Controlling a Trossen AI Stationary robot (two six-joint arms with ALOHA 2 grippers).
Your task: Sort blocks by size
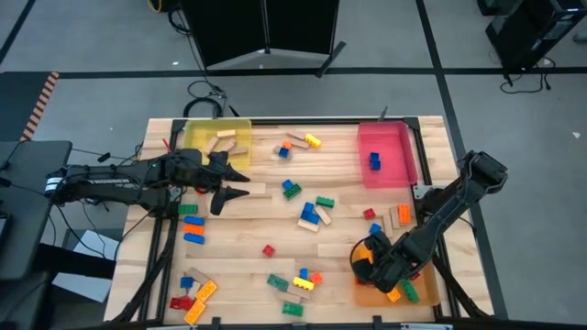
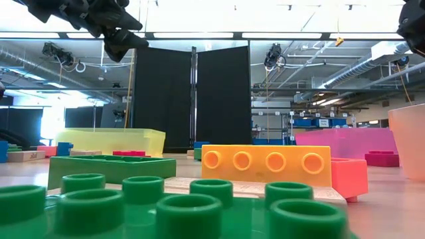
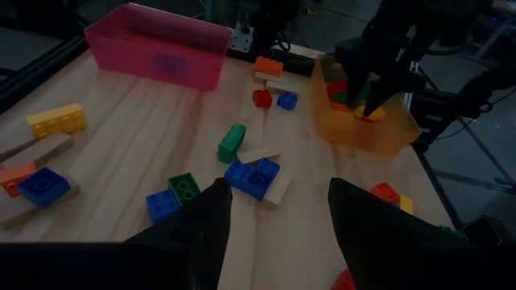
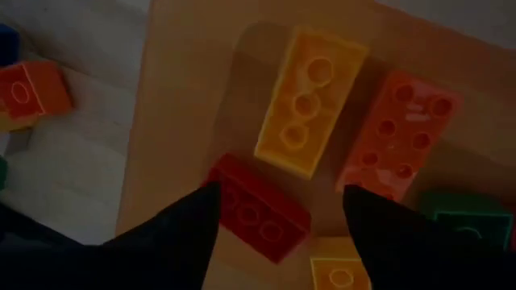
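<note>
Studded bricks and tan wooden blocks lie scattered over the wooden table, among them a blue cluster (image 1: 312,215) at mid-table. My right gripper (image 1: 367,261) points down into the orange tray (image 1: 369,295) at the near right and is open. A red brick (image 4: 258,213) lies on the tray floor between its fingers, beside a yellow brick (image 4: 310,101) and an orange brick (image 4: 399,137); whether a finger touches the red brick, I cannot tell. My left gripper (image 1: 234,188) hangs open above the table's left middle, nothing between its fingers (image 3: 210,234).
A yellow tray (image 1: 218,137) with wooden blocks stands at the far left, a pink tray (image 1: 385,154) with one blue brick at the far right. More bricks lie near the front edge (image 1: 293,284) and the near left corner (image 1: 194,293). Bare wood shows mid-table.
</note>
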